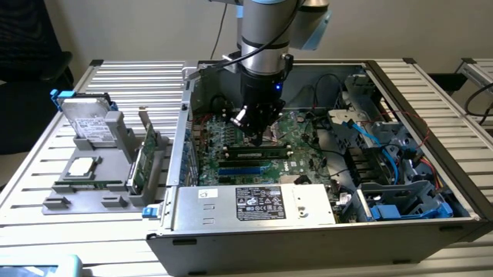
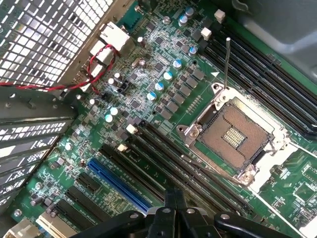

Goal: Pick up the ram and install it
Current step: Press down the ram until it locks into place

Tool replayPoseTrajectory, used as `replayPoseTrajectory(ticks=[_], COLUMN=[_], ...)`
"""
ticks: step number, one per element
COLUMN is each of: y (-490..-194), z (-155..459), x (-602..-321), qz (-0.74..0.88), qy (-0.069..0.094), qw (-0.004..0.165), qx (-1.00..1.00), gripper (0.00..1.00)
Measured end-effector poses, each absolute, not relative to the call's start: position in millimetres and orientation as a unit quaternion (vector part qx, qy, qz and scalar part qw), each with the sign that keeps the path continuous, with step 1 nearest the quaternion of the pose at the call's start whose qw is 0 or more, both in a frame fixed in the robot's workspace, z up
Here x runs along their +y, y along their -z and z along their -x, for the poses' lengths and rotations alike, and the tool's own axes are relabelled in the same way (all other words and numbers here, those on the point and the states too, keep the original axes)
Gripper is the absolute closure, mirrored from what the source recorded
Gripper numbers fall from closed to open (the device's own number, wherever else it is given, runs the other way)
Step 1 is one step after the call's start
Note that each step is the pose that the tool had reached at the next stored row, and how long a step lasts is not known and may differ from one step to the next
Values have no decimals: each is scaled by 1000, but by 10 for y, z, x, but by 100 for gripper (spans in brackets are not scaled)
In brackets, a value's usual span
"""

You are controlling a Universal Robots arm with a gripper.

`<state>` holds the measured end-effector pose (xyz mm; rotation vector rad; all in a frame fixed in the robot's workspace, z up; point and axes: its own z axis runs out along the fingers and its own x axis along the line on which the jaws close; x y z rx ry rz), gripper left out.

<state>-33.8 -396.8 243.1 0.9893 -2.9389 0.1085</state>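
We've got the gripper (image 1: 255, 134) down inside the PC case (image 1: 324, 231), jaws pinched shut w/ nothing visibly between them, tips just above the ram (image 1: 257, 154). The ram lies flat along a memory slot on the motherboard (image 1: 297, 130), beside the open CPU socket (image 2: 237, 135), so we judge it seated.

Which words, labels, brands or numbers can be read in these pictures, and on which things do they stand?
None can be read for certain.
White label on the power supply: lines of print and marks, too small to read.
Small white sticker on the same box: unreadable.
Label on the hard drive: blurred.
Motherboard: white markings, too small to read.
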Motion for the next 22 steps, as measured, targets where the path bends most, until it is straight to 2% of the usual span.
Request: replayPoseTrajectory(ticks=[7,22], y=[-2431,-2431], z=[337,337], x=[-3967,-3968], qz=[-290,-212], qy=[-39,-42], qw=[6,-1], qx=[-956,-976], gripper=[89,89])
